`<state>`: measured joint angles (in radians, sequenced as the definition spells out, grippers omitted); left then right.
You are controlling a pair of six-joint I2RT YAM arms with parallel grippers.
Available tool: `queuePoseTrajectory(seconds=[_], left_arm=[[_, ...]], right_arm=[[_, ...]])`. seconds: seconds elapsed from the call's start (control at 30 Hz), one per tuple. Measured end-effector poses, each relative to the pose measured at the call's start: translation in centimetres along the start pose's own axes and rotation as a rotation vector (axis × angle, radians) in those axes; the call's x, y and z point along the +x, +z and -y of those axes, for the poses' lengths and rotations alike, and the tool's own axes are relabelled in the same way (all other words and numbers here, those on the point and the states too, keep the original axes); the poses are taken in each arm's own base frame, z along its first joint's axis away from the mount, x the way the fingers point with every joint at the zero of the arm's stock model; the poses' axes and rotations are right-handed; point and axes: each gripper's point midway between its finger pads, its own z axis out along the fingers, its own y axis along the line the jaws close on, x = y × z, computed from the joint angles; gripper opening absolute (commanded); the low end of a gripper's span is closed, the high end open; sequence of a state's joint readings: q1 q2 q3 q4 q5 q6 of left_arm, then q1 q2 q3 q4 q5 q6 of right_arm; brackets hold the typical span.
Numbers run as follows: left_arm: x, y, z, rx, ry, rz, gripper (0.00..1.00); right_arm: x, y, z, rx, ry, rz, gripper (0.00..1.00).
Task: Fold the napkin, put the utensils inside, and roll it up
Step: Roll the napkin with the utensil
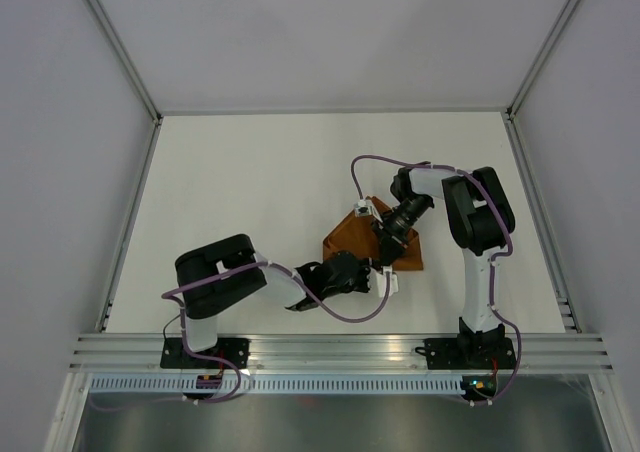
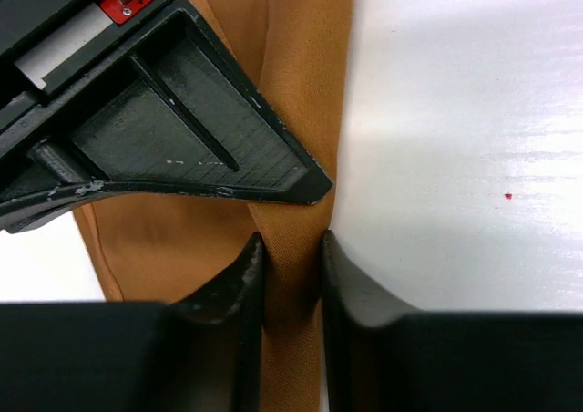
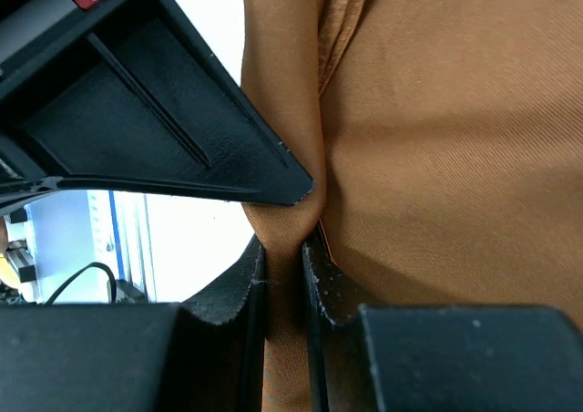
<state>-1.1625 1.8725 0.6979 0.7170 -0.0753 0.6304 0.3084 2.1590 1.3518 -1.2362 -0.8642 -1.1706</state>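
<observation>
The rust-orange napkin [image 1: 349, 236] lies folded on the white table, right of centre. Both grippers meet at its near edge. In the left wrist view my left gripper [image 2: 291, 250] is shut on a raised ridge of the napkin [image 2: 301, 84], cloth filling the gap between its fingers. In the right wrist view my right gripper [image 3: 284, 255] pinches a fold of the napkin [image 3: 455, 139] the same way. Each wrist view shows the other arm's black finger close above its own. From above, the left gripper [image 1: 366, 271] and right gripper [image 1: 384, 254] nearly touch. The utensils are hidden or out of view.
The white table [image 1: 250, 192] is bounded by grey walls at the left, right and back. Aluminium rails [image 1: 340, 350] run along the near edge by the arm bases. A purple cable [image 1: 345, 315] loops from the left arm over the table.
</observation>
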Motion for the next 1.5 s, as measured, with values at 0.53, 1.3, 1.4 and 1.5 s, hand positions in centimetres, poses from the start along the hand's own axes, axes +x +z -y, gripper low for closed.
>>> queuePoseTrajectory(seconds=[0.53, 1.3, 1.4, 1.5], left_arm=[[-0.1, 0.9, 0.1, 0.192, -0.334, 0.030, 0.02], [-0.3, 1.4, 0.5, 0.582, -0.816, 0.124, 0.02], [-0.3, 1.3, 0.6, 0.621, -0.855, 0.126, 0.02], [-0.4, 1.0, 0.9, 0.644, -0.878, 0.122, 0.02]], right_arm=[[-0.1, -1.1, -0.4, 0.092, -0.002, -0.004, 0.50], [-1.5, -8.3, -1.9, 0.717, -0.319, 0.297, 0.58], [-0.1, -5.7, -2.3, 0.729, -0.376, 0.244, 0.60], [1.0, -3.1, -2.9, 0.742, -0.454, 0.186, 0.61]])
